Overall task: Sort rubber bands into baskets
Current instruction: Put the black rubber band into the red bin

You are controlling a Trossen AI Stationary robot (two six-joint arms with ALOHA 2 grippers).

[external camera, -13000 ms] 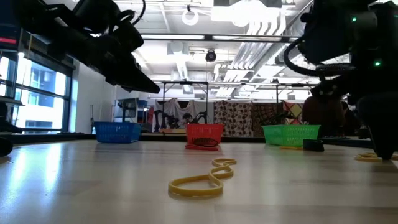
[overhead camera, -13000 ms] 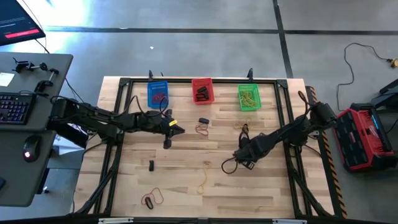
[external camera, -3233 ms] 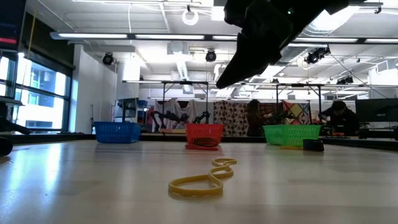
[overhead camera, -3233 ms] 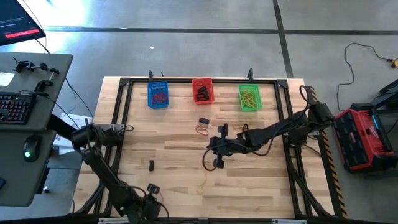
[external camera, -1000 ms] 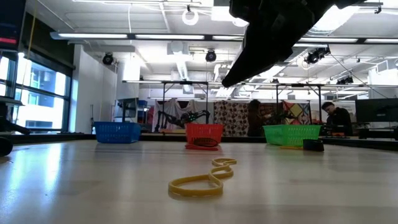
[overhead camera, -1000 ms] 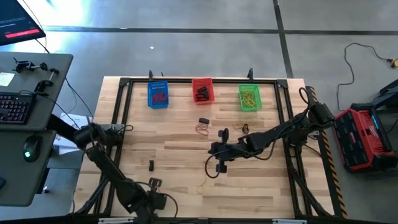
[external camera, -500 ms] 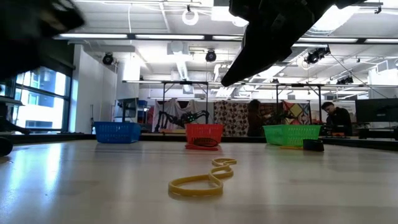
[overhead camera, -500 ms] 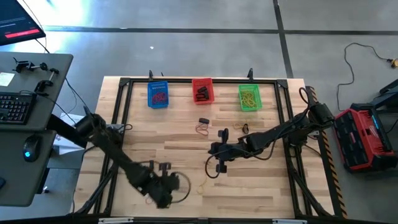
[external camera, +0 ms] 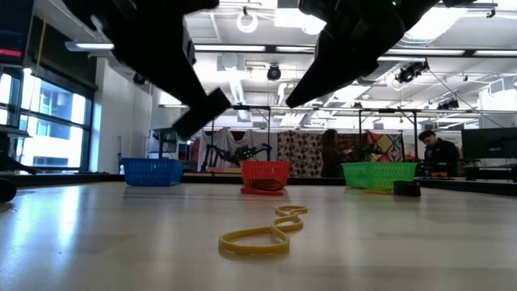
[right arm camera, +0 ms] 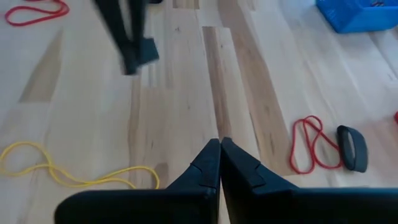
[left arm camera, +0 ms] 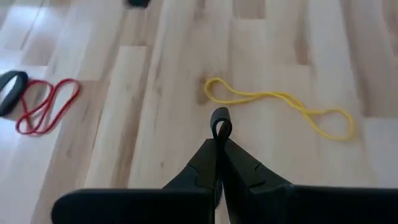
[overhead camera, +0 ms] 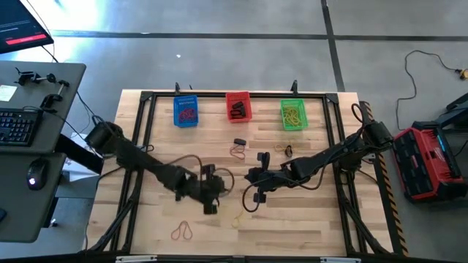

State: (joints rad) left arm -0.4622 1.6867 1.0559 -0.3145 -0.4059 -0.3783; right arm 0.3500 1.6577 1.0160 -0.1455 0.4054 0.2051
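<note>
A small black rubber band (left arm camera: 220, 123) is pinched in the closed left gripper (left arm camera: 219, 144) just beside the yellow band (left arm camera: 278, 106), seen in the left wrist view, while the empty right gripper (right arm camera: 219, 147) is clamped shut nearby.

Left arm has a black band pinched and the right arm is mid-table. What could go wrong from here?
1. The black band is held only at the very tips of the left gripper, so it may slip out on the way to the red basket.
2. The right gripper, jaws shut and empty, hangs close beside the left one and near that path, so the arms might collide.
</note>
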